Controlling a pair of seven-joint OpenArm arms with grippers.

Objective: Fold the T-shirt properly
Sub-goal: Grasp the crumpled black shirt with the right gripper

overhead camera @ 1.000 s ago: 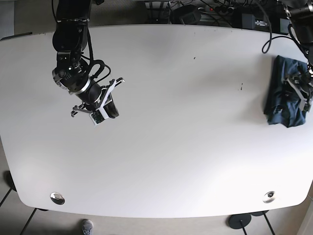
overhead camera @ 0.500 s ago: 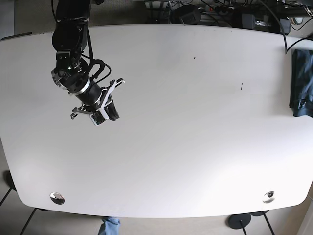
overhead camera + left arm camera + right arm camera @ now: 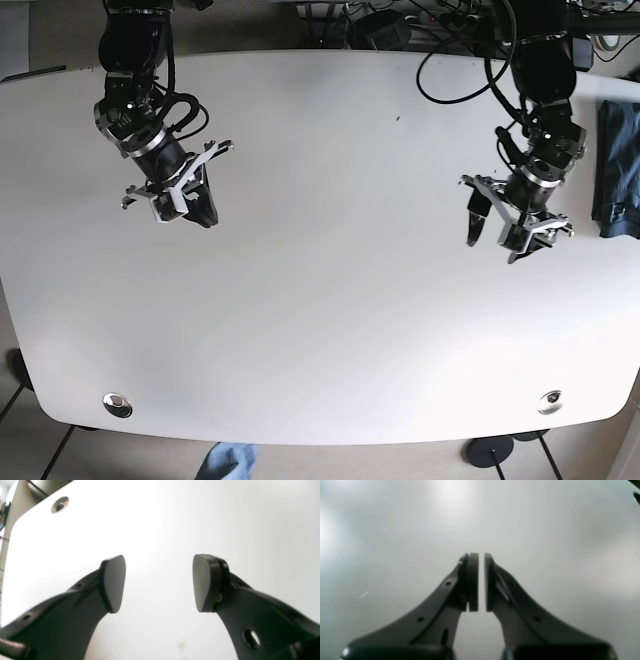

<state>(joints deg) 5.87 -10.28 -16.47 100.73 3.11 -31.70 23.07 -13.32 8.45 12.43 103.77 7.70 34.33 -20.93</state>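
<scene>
Both end effectors hover above bare table (image 3: 330, 300); T-shirt (image 3: 616, 170) seemingly overhangs its edge.

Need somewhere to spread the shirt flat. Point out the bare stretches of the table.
The white table is bare between the right gripper and left gripper, and along the near edge between its two metal grommets. The folded dark blue T-shirt crowds the far-right edge.

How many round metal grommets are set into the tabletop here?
2: one grommet near the front edge on the base view's left, the other grommet near the front edge on its right. None seems hidden.
</scene>
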